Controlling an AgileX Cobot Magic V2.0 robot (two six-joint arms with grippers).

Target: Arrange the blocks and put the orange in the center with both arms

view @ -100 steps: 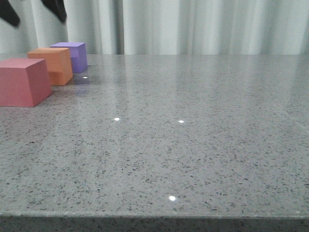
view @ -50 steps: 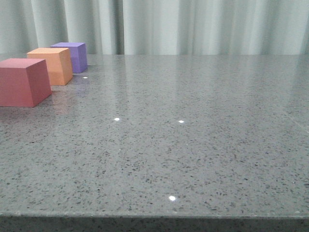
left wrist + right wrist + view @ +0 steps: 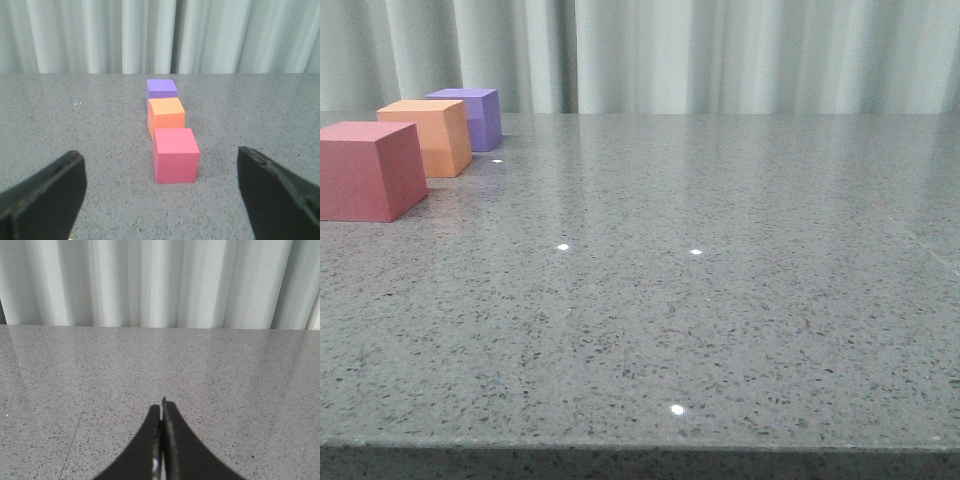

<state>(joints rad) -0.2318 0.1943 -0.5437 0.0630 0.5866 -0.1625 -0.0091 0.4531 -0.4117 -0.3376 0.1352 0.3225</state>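
Three cubes stand in a row at the table's left side: a red-pink cube (image 3: 368,168) nearest, the orange cube (image 3: 428,136) in the middle, a purple cube (image 3: 472,115) farthest. In the left wrist view the same row shows: red-pink cube (image 3: 176,155), orange cube (image 3: 166,116), purple cube (image 3: 161,88). My left gripper (image 3: 161,200) is open wide and empty, drawn back from the red-pink cube with bare table between. My right gripper (image 3: 162,412) is shut and empty over bare table, no cube in its view. Neither gripper shows in the front view.
A grey speckled stone table (image 3: 700,300) reaches to a front edge at the bottom of the front view. Pale pleated curtains (image 3: 720,50) hang behind the table's far edge.
Earlier the left gripper's black fingers showed at the top left of the front view above the cubes; they have left that view. The cubes have not moved.
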